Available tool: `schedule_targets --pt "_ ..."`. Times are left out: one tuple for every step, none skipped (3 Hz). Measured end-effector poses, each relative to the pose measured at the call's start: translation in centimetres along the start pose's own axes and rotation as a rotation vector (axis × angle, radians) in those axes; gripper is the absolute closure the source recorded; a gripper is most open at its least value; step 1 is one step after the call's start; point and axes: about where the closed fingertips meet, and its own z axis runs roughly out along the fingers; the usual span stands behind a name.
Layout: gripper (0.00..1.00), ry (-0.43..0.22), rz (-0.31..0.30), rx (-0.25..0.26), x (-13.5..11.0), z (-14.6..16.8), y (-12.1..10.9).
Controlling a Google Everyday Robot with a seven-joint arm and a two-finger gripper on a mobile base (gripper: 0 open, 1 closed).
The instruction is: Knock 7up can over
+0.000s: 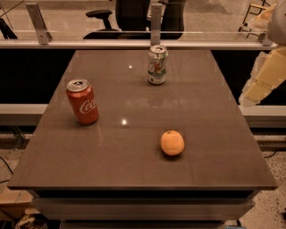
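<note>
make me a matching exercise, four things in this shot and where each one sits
Things:
1. 7up can
2. coke can
3. orange
4. tool

Places:
A. in the air past the right edge of the table
B. upright on the left side
C. upright at the far side, near the middle
D. on the near half, right of centre

Pairs: 1-C, 2-B, 3-D, 4-A

- Office-type space: black swivel chair (pixel 129 13) behind a glass partition (pixel 80 20) with metal posts.
- Plain brown table (pixel 134 152), speckled hard floor.
- Robot gripper (pixel 259 85) off the table's right edge.
</note>
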Motion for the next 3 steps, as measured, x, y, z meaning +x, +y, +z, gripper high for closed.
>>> schedule_targets --pt "0.0 -0.05 0.019 -0.014 0.5 -0.5 -1.9" --pt "0.0 -0.16 0.063 -0.021 0.9 -0.5 -4.6" --pt "0.0 -0.28 0.113 -0.032 1.0 0.2 -6.6"
